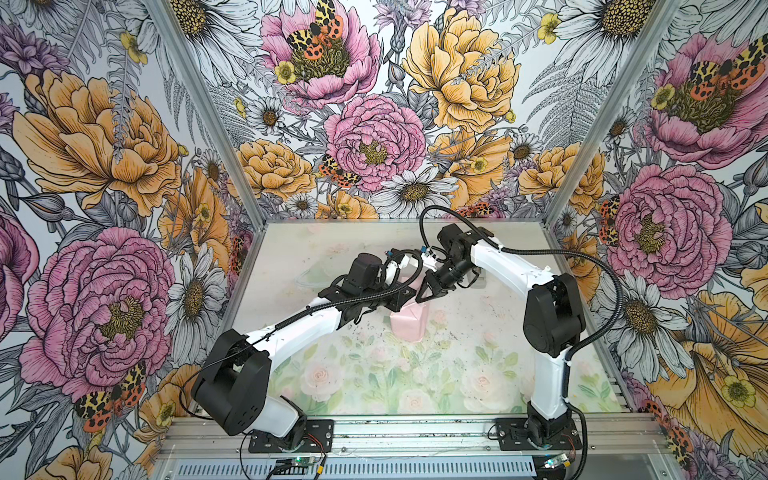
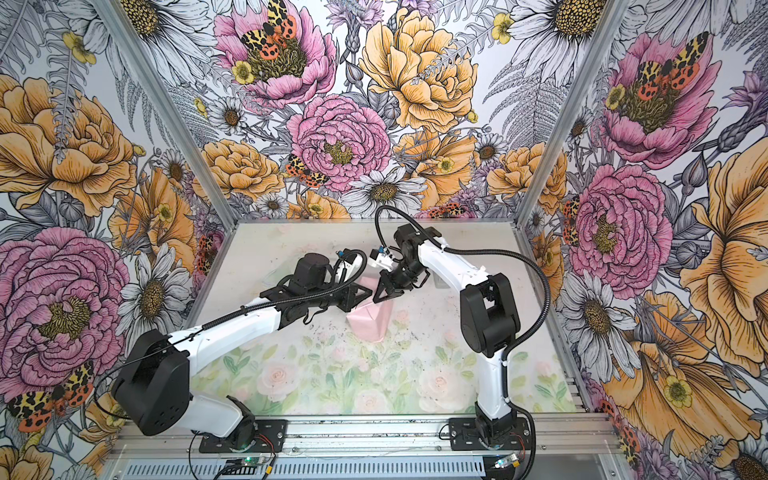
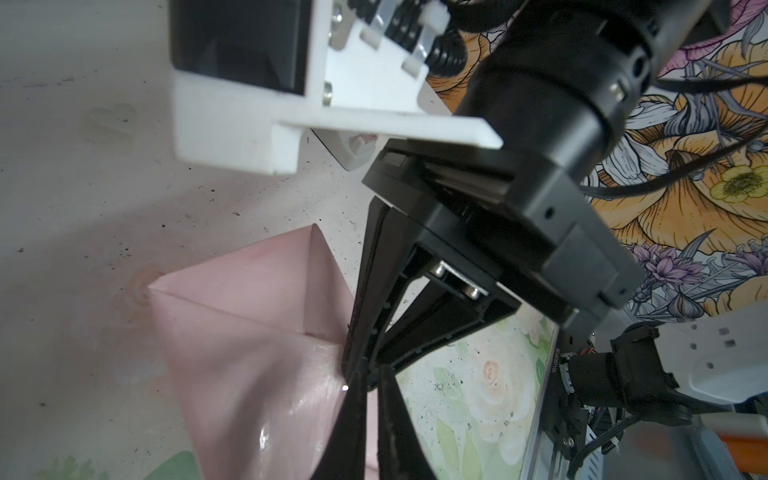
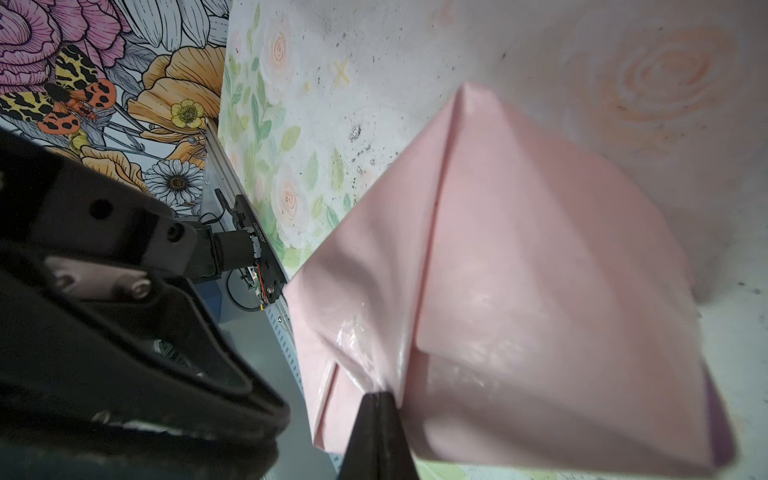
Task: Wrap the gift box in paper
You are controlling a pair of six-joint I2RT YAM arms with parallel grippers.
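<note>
**Two grippers meet on one pink parcel**

One table (image 1: pixel 374 374) with a faded rose print shows in both top views. Two white-and-black arms reach over it, the left arm (image 1: pixel 299 328) and the right arm (image 1: pixel 511 266), and they meet just past the middle.

One sheet of paper (image 1: pixel 409 328) sits there on the table. Its pale pink side faces out, and it is folded into a box-shaped parcel with diagonal creases. A thin lilac edge shows in the right wrist view. The gift box is fully covered, so I cannot see it.

At the parcel's top the paper is drawn up into a small tent. The right gripper (image 4: pixel 376 405) has its fingers pressed together on that gathered peak. The left gripper (image 3: pixel 370 399) sits tip to tip with it and looks nearly closed, with a pink sliver of paper between its fingers.
</note>
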